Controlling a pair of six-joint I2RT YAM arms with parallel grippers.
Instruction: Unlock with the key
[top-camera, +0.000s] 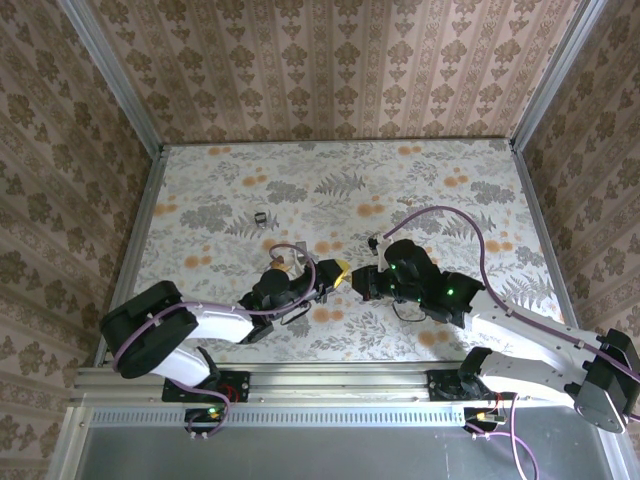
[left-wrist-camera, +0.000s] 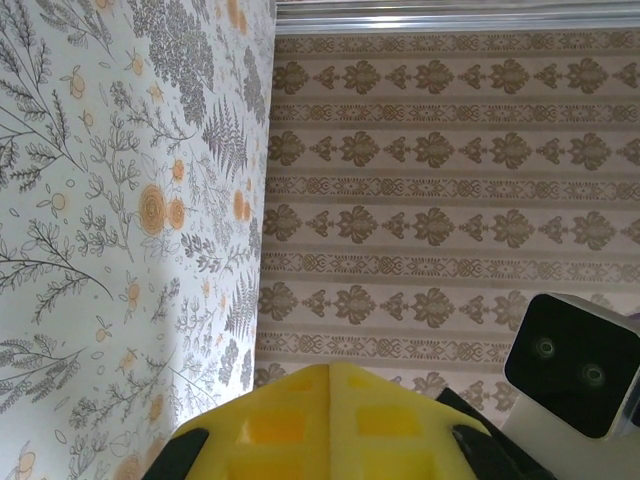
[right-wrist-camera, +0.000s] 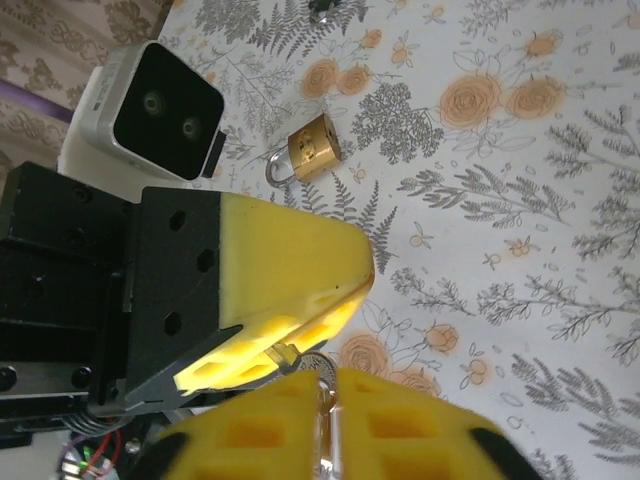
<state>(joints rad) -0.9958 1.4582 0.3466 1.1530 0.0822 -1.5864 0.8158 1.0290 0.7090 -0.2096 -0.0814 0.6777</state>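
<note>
The key (right-wrist-camera: 318, 362) is a small silver piece caught between both grippers, above the floral table. In the right wrist view its thin end runs into the yellow fingers of my left gripper (right-wrist-camera: 355, 280), which is shut on it. Its round head sits in the narrow gap of my right gripper (right-wrist-camera: 327, 385), whose jaws stand slightly parted. From above, the left gripper (top-camera: 340, 272) and right gripper (top-camera: 362, 281) meet tip to tip at mid-table. In the left wrist view the left gripper (left-wrist-camera: 330, 372) has its pads pressed together, and the key is hidden there. The brass padlock (right-wrist-camera: 313, 150) lies flat on the table (top-camera: 279, 256), just beyond the left gripper.
A small dark object (top-camera: 259, 217) lies farther back on the floral table (top-camera: 450, 200). Patterned walls with metal corner rails (top-camera: 150, 170) close in the table on three sides. The right arm's camera housing (left-wrist-camera: 580, 365) is close to the left gripper.
</note>
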